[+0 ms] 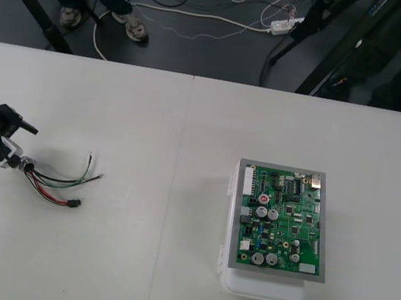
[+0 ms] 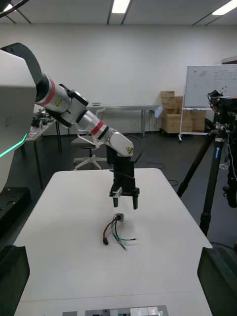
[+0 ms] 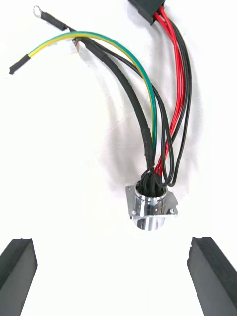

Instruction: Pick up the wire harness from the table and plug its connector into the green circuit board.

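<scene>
Left gripper (image 3: pixel 111 244) spread wide; harness socket (image 3: pixel 150 205) just ahead, untouched.

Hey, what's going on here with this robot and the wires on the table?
The robot is going for the wire harness, which lies loose on the table, its plug not in the green circuit board. The left claw hangs open just above the harness's metal socket, nothing gripped. The board sits apart on its white base, on the robot's right side. The right claw waits open near the board.
</scene>
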